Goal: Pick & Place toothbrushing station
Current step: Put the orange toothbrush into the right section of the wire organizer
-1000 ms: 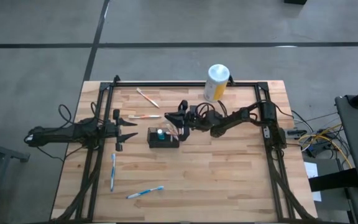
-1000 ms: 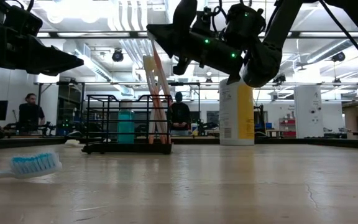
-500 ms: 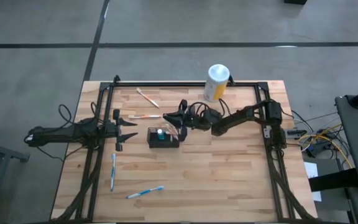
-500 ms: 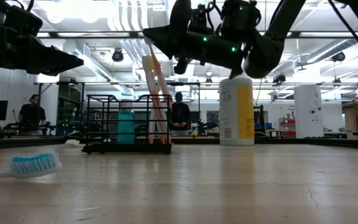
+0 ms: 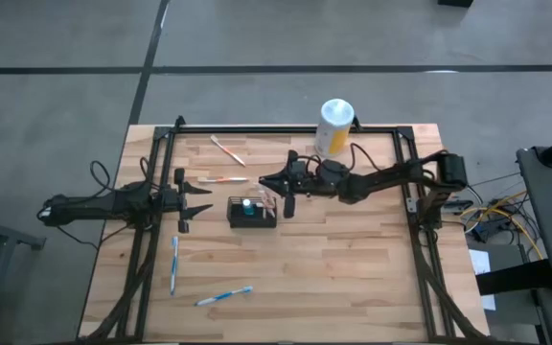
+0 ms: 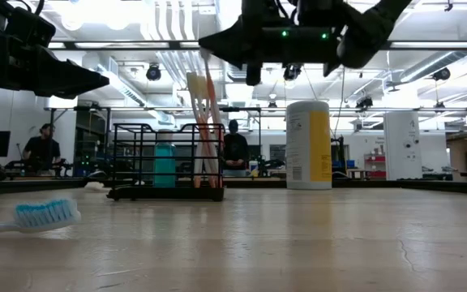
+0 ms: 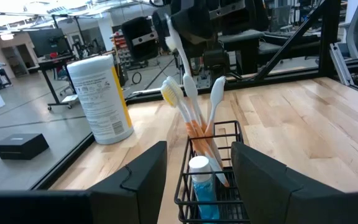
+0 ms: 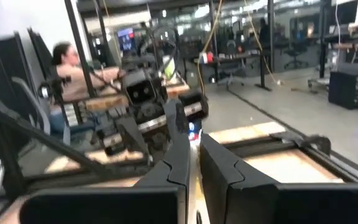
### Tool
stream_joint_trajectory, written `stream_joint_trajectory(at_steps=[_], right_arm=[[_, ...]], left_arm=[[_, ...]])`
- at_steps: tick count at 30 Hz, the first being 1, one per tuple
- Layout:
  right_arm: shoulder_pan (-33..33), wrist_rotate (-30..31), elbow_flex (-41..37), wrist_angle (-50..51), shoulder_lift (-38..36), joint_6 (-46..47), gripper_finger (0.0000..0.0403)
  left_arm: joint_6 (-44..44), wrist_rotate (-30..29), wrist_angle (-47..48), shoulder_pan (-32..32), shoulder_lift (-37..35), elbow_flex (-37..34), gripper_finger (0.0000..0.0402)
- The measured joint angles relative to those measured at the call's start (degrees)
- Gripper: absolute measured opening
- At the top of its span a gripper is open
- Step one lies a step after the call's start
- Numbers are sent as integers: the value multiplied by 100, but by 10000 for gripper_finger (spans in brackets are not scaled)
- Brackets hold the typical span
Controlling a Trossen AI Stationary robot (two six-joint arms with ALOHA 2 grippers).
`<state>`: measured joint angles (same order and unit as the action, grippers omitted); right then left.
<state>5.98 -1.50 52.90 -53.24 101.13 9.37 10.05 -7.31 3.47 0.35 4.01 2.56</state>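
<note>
right hand (image 5: 268, 180) pinched together, just above the toothbrushes (image 6: 203, 130) in the basket (image 5: 252, 212); whether it grips one, cannot tell. left hand (image 5: 204, 198) spread apart, holding nothing, beside the basket. basket mid-surface (image 5: 353, 268), long axis left-right, holding upright toothbrushes and a teal tube (image 6: 164, 165).

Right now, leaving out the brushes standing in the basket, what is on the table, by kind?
Loose toothbrushes: 4
Black wire basket: 1
White-topped canister: 1
Teal bottle in the basket: 1
Total: 7
</note>
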Motion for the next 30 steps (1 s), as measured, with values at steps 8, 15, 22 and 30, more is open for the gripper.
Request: stream_joint_trajectory(at_steps=[8, 15, 22, 30], right_arm=[[4, 13, 7, 1262, -551, -87, 13], [4, 11, 7, 1706, -733, -344, 13], [4, 11, 7, 2367, -934, -361, 13], [-9, -47, 9, 2746, -1081, -360, 13]], left_arm=[[2, 0, 2, 1, 0, 1, 186], [0, 0, -1, 1, 0, 1, 186], [2, 0, 1, 1, 0, 1, 186], [0, 0, 2, -1, 0, -1, 186]])
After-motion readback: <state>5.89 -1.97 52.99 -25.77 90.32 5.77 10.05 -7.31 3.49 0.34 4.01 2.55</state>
